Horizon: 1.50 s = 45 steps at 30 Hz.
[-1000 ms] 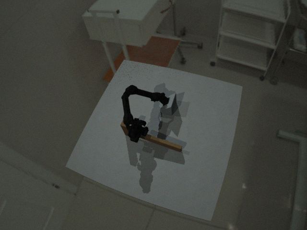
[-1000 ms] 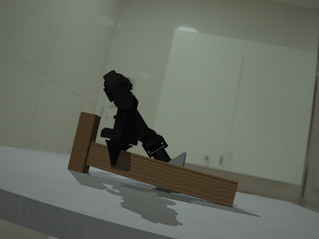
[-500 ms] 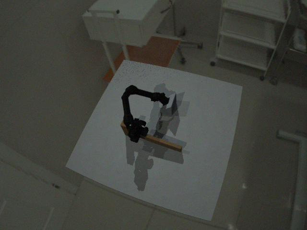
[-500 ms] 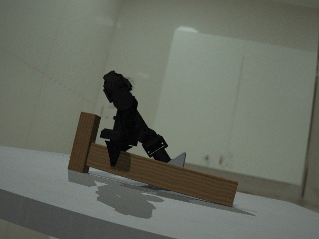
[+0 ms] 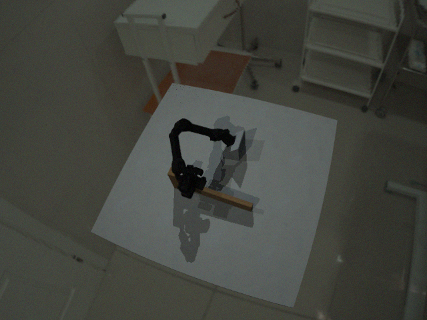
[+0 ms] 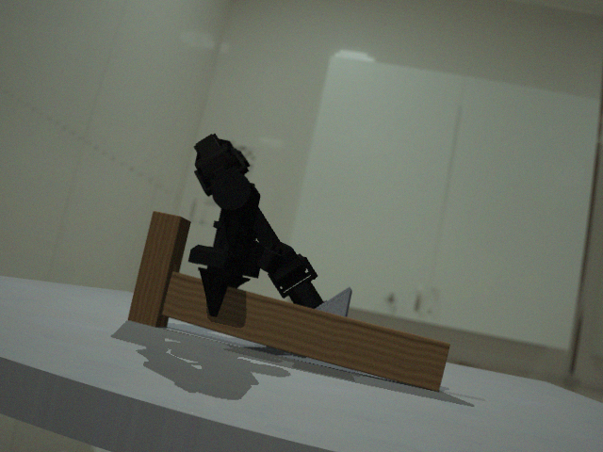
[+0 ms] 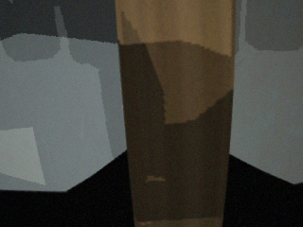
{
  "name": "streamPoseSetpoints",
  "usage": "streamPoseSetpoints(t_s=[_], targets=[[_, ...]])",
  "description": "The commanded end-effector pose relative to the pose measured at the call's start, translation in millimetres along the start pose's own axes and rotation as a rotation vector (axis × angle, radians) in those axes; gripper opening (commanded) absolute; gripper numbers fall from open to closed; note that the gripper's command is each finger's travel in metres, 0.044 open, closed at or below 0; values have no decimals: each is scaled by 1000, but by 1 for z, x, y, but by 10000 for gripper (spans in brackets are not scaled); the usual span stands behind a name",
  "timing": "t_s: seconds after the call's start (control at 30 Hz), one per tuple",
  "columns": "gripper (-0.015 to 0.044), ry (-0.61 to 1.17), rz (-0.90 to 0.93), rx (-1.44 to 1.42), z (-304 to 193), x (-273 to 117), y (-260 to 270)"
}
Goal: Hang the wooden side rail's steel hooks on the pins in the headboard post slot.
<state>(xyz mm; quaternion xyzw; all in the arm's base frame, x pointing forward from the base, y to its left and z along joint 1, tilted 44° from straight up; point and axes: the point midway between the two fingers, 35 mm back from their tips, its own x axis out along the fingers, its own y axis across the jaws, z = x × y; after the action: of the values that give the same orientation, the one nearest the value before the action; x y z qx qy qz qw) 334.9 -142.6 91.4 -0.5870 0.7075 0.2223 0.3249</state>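
Starting at the left in the exterior view, we see the post (image 5: 172, 177) (image 6: 154, 267), a squared upright of warm brown wood with fine lengthwise grain and a paler top edge. Just right of it begins the rail (image 5: 225, 197) (image 6: 335, 335) (image 7: 189, 85), a long, straight, flat-sided board in the same brown, its near end up against the post and raised off the table (image 5: 275, 220) (image 6: 63, 301). We cannot make out the hooks, the pins or the slot from here. A little further right, the gripper (image 5: 193, 184) (image 6: 223, 311) is clamped on the rail, one dark pointed finger lying over its front face and a soft-edged shadow beside it. From the wrist, we look down on the rail's narrow edge, honey-coloured where lit and deep brown in shade, with black fingers on both sides. Rightwards the board slopes down, its grain running along it, to a square-cut far end resting on the pale table.
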Motion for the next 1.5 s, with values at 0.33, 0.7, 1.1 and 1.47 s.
streamPoseSetpoints(t_s=[0.33,0.7,1.1,1.47], targets=[[0,7,-7,1,0,2,-1],[0,7,-7,1,0,3,-1],[131,2,-3,-4,1,3,0],[420,2,-4,-2,1,-12,-1]])
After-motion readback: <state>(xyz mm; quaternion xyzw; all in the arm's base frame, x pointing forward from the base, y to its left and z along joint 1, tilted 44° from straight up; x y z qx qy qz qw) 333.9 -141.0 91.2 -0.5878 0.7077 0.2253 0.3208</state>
